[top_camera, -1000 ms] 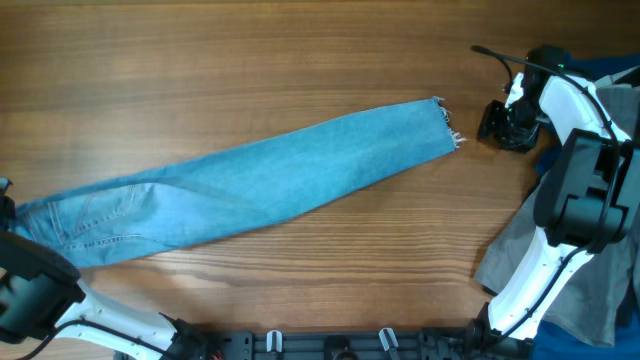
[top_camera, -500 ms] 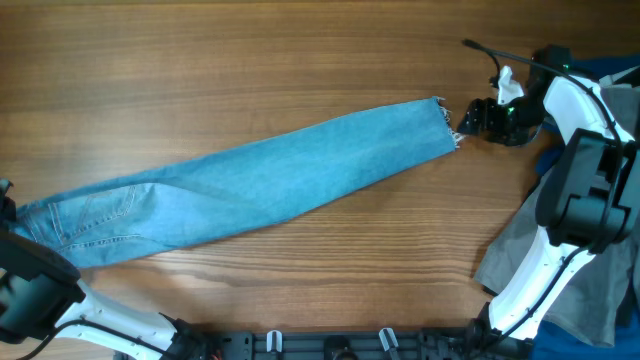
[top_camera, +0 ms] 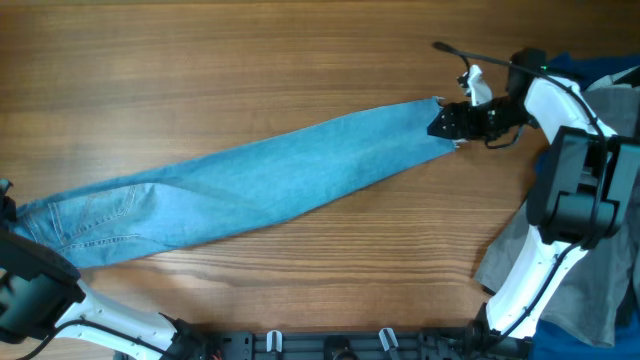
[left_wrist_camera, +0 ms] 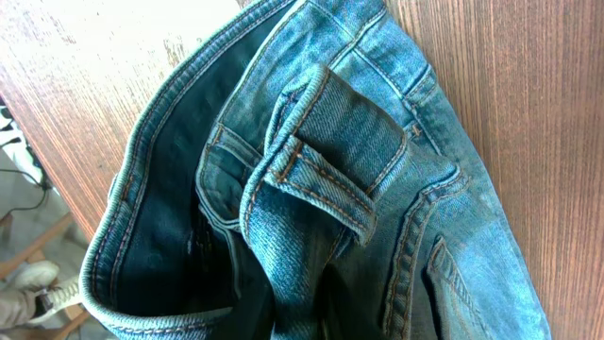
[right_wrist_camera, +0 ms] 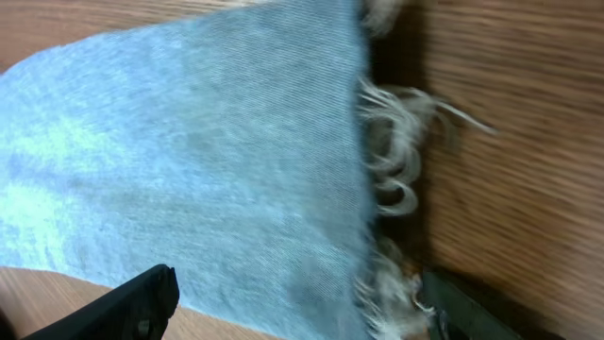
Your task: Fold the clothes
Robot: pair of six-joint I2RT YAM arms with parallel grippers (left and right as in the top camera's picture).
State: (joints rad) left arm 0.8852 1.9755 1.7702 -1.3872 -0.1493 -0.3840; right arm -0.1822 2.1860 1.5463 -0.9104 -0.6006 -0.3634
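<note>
Jeans (top_camera: 250, 185) lie stretched in one long strip across the table (top_camera: 200, 60), waist near-left, frayed hem far-right, so the crosswise folds look undone. The right gripper (top_camera: 447, 124) straddles the hem, jaws apart. The left gripper (top_camera: 3, 197) barely shows, but it's nearly closed at the waist.

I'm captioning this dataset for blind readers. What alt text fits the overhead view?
Light-blue jeans lie stretched diagonally across a wooden table, waistband at the lower-left edge, frayed hem at the upper right. The right gripper sits at that hem, and grey cloth lies at the right edge.
</note>
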